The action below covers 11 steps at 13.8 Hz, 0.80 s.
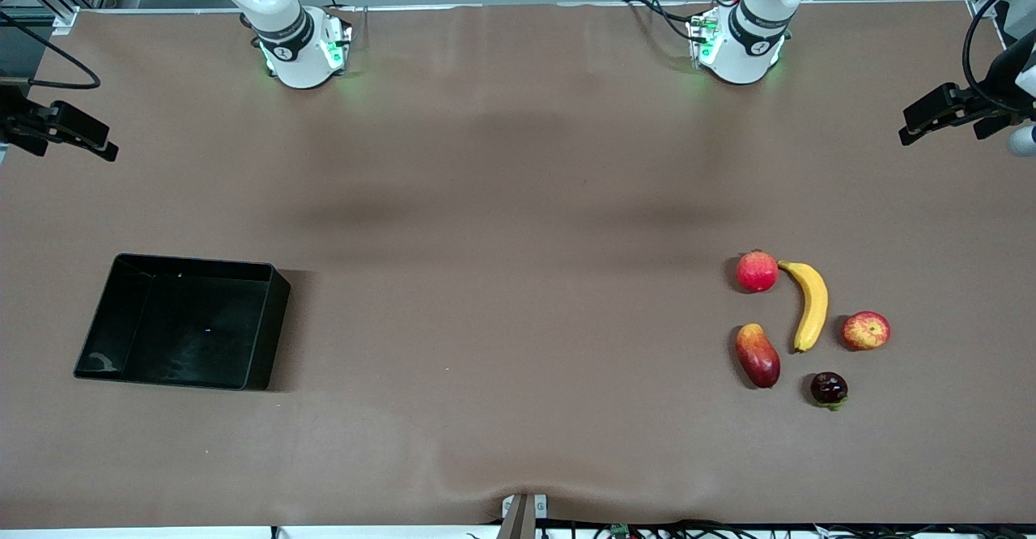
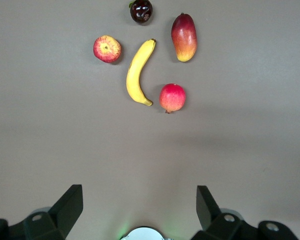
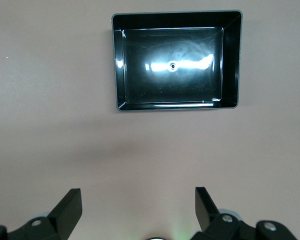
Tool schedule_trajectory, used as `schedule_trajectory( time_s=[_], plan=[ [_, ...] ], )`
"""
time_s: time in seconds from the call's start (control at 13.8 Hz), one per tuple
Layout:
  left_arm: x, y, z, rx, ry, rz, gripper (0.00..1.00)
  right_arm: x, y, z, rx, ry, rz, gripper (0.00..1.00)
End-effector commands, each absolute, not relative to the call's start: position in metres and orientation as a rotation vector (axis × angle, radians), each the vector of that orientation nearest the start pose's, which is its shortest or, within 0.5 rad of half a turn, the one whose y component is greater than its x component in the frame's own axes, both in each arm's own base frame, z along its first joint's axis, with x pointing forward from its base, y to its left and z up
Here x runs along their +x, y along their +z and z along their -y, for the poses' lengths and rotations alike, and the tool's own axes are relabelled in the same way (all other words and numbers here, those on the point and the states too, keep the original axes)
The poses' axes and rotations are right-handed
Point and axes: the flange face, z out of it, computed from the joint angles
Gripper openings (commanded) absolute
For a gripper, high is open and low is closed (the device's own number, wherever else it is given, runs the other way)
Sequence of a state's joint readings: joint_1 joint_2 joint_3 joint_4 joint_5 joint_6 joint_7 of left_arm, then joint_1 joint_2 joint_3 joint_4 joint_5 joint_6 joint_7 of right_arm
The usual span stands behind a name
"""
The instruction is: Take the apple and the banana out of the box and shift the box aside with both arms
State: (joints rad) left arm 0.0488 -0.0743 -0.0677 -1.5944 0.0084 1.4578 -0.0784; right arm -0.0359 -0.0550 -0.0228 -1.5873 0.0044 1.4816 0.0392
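Observation:
The black box (image 1: 271,324) stands toward the right arm's end of the table with nothing in it; the right wrist view looks down on the box (image 3: 231,60). Toward the left arm's end lie the yellow banana (image 1: 810,304) and the red-and-yellow apple (image 1: 865,330) beside it. The left wrist view shows the banana (image 2: 138,72) and the apple (image 2: 107,48) from high up. My left gripper (image 2: 140,192) hangs open over bare table, well short of the fruits. My right gripper (image 3: 138,195) is open over bare table, short of the box. Both grippers show in the front view.
A plain red round fruit (image 1: 757,271), a red-yellow mango-like fruit (image 1: 757,355) and a small dark fruit (image 1: 829,388) lie around the banana. The arm bases (image 1: 303,49) (image 1: 740,45) stand along the table's edge. My black grippers (image 1: 57,128) (image 1: 947,112) jut in at both ends.

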Motion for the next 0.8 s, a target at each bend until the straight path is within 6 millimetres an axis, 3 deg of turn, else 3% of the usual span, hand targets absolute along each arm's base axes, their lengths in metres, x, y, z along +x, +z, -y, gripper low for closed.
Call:
schedule_trajectory(
  time_s=[0.0, 0.51, 0.72],
  plan=[
    [0.511, 0.651, 0.012, -3.134, 0.113, 0.108, 1.00, 0.526, 0.640, 0.032, -3.120, 0.069, -0.173, 1.00],
    [0.512, 0.653, 0.012, -3.134, 0.108, 0.108, 1.00, 0.526, 0.639, 0.034, -3.115, 0.074, -0.180, 1.00],
    [0.516, 0.662, 0.011, -3.128, 0.072, 0.083, 1.00, 0.526, 0.633, 0.032, -3.071, 0.093, -0.181, 1.00]
  ],
)
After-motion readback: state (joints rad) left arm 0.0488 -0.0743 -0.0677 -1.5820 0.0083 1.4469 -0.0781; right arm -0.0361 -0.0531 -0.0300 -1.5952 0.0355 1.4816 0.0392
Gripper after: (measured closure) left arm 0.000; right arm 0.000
